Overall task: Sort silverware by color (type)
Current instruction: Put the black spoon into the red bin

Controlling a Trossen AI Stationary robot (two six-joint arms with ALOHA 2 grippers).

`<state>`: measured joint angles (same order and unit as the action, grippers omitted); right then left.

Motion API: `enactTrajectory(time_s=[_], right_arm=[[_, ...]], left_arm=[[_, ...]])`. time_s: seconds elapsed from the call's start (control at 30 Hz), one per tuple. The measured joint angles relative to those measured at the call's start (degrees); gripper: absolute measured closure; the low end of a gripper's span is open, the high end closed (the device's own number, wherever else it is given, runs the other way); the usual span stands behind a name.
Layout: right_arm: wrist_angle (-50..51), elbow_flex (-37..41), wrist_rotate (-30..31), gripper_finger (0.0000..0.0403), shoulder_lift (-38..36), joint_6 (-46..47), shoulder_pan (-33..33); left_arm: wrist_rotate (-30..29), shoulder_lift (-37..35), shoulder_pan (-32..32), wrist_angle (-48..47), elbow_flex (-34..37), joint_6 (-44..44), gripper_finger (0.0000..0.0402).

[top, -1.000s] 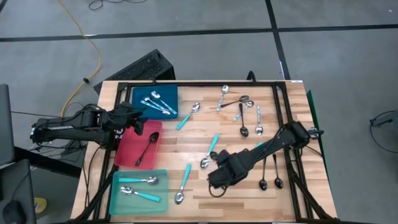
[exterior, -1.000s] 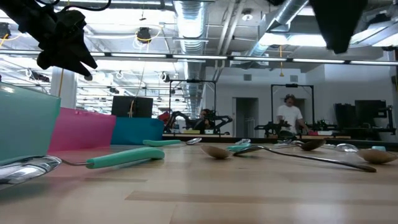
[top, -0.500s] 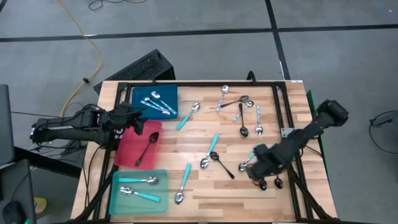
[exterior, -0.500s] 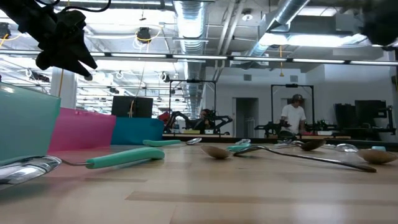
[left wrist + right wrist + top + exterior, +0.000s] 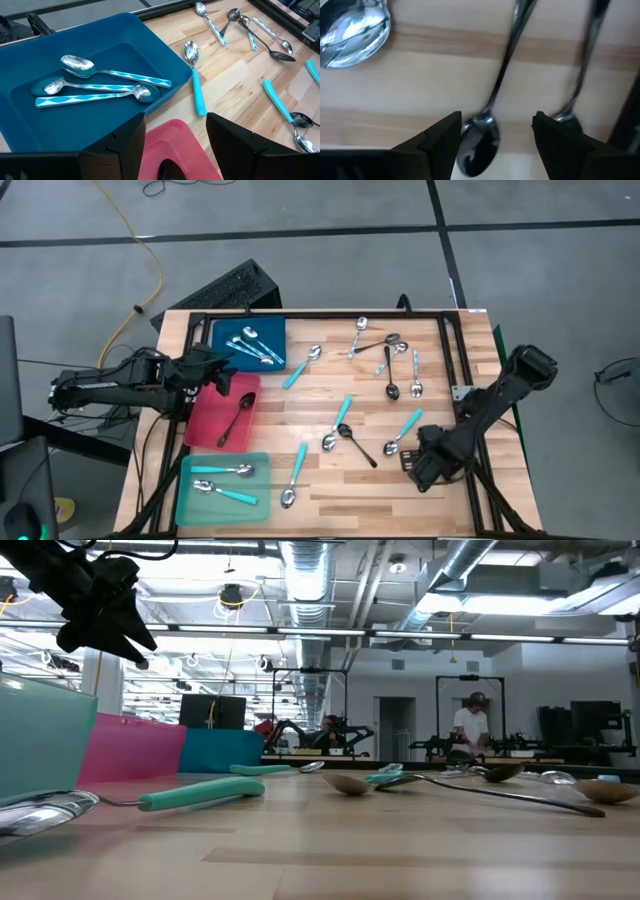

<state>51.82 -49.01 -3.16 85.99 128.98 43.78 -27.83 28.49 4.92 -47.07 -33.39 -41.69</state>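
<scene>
Wooden tabletop [image 5: 340, 498], notes running from front edge to back. At the front, the teal tray [image 5: 186, 502] is holding two turquoise-handled spoons, and two more are lying loose beside it. At the front right, the right gripper [image 5: 424, 467] is now hovering low by the black frame rail [image 5: 470, 480]. A second ago it was over the table's middle; it has been swinging outward since, and its fingers have been spreading. They are now standing apart with nothing between them, straddling the bowl of one black spoon [image 5: 481, 142], with a second black spoon [image 5: 572, 107] just beside it. My reading: a black spoon is being lined up for pickup, not yet gripped. Room here is tight, with the rail and table edge close on one side and a turquoise-handled spoon [image 5: 403, 430] near on the other. Toward the middle, a loose black spoon [image 5: 357, 446] is lying in the open now that the arm has cleared away; space is freer there. Farther back at left, the left gripper [image 5: 218, 376] is waiting above the red tray [image 5: 200, 428], fingers apart and empty; that tray is holding one black spoon. At the back, the blue tray [image 5: 222, 332] is carrying three spoons, and a cluster of mixed spoons [image 5: 390, 365] is waiting unsorted.
</scene>
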Motion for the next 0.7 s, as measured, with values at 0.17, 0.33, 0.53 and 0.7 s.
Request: enactTrajectory(time_s=[0.17, 0.33, 0.53, 0.7], right_arm=[[-3.3, 1.6, 0.0, 0.0138, 3.0, 0.1, -0.7], [-9.8, 4.5, -0.8, 0.0138, 4.4, -0.4, -1.7], [-12.1, 6.8, -1.4, 0.014, 4.2, 0.0, -2.5], [-12.6, 6.9, -1.7, 0.0171, 4.3, 0.1, -3.5]], left_arm=[[0.0, 0.0, 0.0, 0.0, 0.0, -0.1, 0.0207], [0.0, 0.0, 0.0, 0.0, 0.0, -1.3, 0.0207], [0.0, 0.0, 0.0, 0.0, 0.0, -2.0, 0.0207], [0.0, 0.0, 0.0, 0.0, 0.0, -2.3, 0.0207]])
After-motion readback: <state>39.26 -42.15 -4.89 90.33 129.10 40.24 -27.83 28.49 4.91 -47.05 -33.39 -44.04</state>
